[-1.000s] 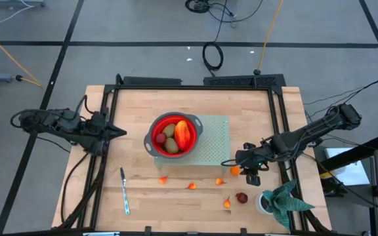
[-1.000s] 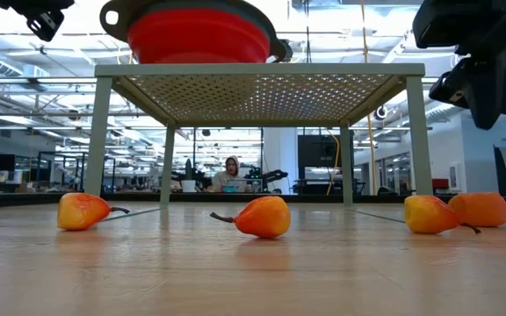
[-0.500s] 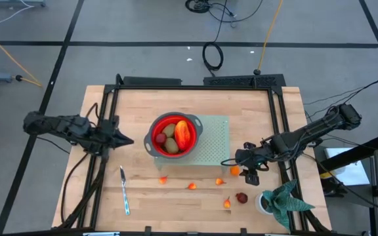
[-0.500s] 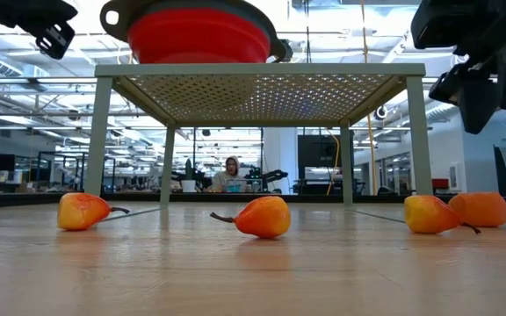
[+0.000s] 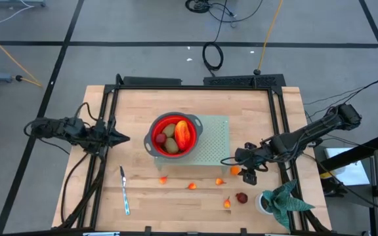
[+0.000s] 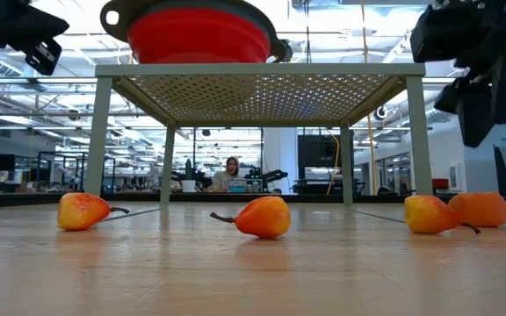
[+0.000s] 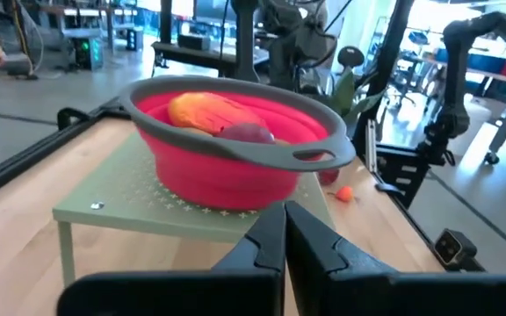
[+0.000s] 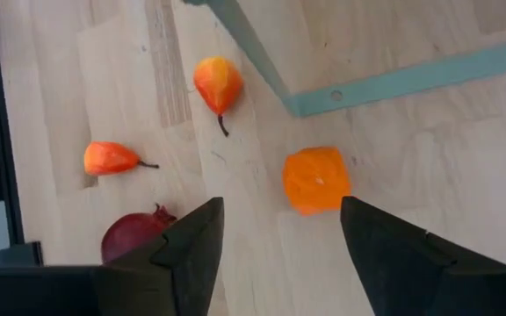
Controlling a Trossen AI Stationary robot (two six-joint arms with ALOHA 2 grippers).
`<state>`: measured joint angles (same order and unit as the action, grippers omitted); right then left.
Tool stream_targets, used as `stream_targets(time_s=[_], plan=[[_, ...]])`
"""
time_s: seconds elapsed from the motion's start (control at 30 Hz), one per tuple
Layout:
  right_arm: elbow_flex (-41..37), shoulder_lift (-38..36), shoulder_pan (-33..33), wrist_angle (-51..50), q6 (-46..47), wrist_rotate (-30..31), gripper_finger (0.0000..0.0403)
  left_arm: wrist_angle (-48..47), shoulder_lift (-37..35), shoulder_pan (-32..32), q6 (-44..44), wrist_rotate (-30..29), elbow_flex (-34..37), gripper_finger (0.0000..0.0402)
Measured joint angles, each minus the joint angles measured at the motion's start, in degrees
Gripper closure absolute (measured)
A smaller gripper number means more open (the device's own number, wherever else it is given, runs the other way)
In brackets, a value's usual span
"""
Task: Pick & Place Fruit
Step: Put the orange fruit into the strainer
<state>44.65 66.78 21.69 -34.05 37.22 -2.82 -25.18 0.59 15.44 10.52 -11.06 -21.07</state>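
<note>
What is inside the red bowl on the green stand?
Inside the red bowl lie a long red-orange fruit, two brownish-green kiwis and a dark red round fruit. Whatever lies beneath these pieces is covered and cannot be seen.

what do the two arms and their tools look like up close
Both arms are dark, jointed and slim, with black cables trailing off the table edges. The left tool ends in two matte black wedge-shaped fingers tapering to points. The right tool has two broad, flat black fingers with angular tips. No markings are visible.

Fruit bowled, orange bits scattered
</note>
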Motion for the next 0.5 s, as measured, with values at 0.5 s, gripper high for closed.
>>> stream_targets(time_s=[0.5], plan=[[-7.3,0.0,0.0,10.9,-0.2,4.4,0.0176,-0.1,-0.2,0.0,-1.0,-1.7,0.9,0.04]])
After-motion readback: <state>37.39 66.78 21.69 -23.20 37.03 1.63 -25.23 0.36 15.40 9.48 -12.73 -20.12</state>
